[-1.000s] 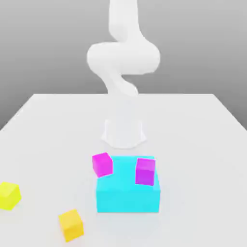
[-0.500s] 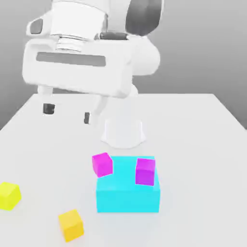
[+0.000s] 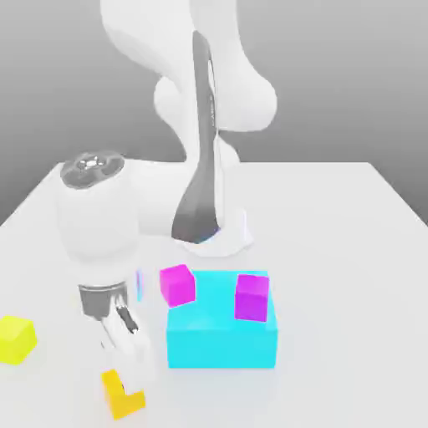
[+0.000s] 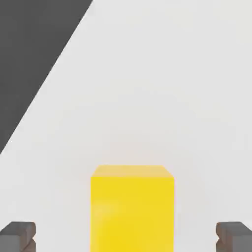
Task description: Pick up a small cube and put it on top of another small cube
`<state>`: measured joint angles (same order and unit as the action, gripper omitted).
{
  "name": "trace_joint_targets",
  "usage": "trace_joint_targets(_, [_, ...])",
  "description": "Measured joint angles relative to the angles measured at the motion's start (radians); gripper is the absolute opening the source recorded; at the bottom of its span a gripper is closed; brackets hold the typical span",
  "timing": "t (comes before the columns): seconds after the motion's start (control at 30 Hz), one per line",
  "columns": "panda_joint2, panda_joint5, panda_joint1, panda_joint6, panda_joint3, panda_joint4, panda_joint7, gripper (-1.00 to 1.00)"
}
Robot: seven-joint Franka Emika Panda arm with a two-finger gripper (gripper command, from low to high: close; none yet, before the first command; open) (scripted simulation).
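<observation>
Hanging low over the white bench [image 3: 334, 251], the white arm's end effector [image 4: 126, 236] has its dark fingertips [image 4: 17, 236] spread wide on either side of the small amber cube [image 4: 132, 209] — not touching it. That cube sits on the bench near the front edge in the exterior view, with the small lemon-yellow cube [image 3: 15, 338] well apart toward that view's left. Near the amber cube toward the exterior view's right stands a large cyan block [image 3: 221, 334] — two small magenta cubes [image 3: 177, 284] rest on it.

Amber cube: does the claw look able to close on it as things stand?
Probably yes. The claw is open with the amber cube centred between its fingertips, a gap on each side, and nothing else crowding it on the table.
</observation>
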<state>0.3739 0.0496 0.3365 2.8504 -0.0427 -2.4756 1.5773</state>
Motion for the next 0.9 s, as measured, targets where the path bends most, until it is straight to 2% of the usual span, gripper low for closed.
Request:
trace_joint_targets(0.03, [0.034,0.006,-0.002,0.027,0.003,0.006,0.004,-1.0])
trace_joint_targets(0.27, [0.041,0.008,-0.003,0.034,0.004,0.008,0.007,-1.0])
trace_joint_targets(0.43, [-0.115,-0.013,0.013,-0.091,-0.009,-0.023,-0.009,-1.0])
trace_joint_targets(0.63, [-0.217,-0.07,0.189,-0.218,0.148,0.0,-0.016,-1.0])
trace_joint_targets(0.77, [-0.127,-0.131,0.265,-0.155,0.185,0.025,-0.047,-1.0])
trace_joint_targets(0.8, [-0.094,-0.143,0.273,-0.125,0.179,0.027,-0.056,1.0])
trace_joint_targets(0.9, [-0.094,-0.143,0.273,-0.125,0.179,0.027,-0.056,1.0])
